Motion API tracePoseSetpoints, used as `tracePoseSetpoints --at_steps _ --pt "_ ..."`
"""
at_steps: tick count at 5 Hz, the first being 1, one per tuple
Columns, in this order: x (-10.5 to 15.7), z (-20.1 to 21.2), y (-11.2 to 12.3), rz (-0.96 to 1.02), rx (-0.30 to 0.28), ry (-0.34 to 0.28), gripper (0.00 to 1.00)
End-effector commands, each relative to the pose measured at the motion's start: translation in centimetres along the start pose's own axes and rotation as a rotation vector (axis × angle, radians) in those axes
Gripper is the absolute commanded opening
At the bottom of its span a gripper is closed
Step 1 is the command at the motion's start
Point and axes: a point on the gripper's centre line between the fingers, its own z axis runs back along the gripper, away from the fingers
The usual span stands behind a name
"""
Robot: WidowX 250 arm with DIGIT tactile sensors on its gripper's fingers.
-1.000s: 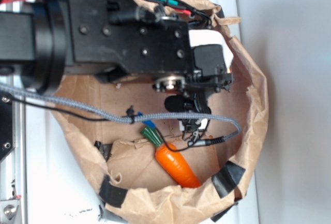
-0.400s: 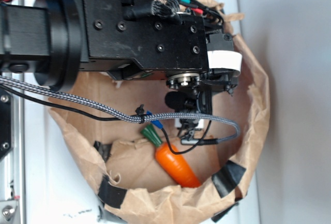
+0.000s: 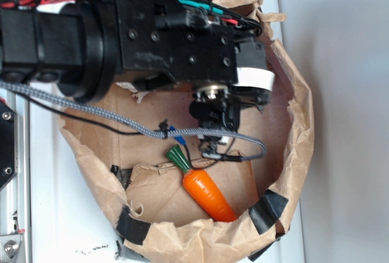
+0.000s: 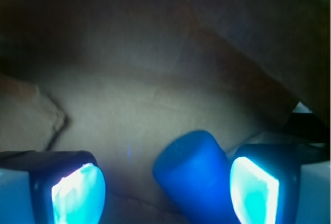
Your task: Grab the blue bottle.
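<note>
Inside the brown paper bag (image 3: 292, 123), wrist view, left to right: the left pad (image 4: 77, 193) stands clear of everything, then bare paper floor, then the blue bottle (image 4: 194, 175) lying on the floor, its rounded end toward the back, touching or just beside the right pad (image 4: 254, 190). Gripper (image 4: 165, 193) is spread wide, holding nothing. Bottle sits off-centre, toward the right pad. Judgement: shift sideways to centre it, lower a little, then close slowly so the smooth body does not squirt out. Exterior view: arm hides the bottle; orange carrot (image 3: 209, 193) lies near, untouched.
</note>
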Motion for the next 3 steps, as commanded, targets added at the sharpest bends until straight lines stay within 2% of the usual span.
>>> tracePoseSetpoints --at_steps 1,2,3 --pt "-0.7 1.2 3.8 -0.033 -0.049 0.035 1.00" --pt "-1.2 -0.5 3.4 -0.031 -0.026 0.031 1.00" --pt "-1.1 -2.6 2.9 -0.017 0.024 0.022 1.00"
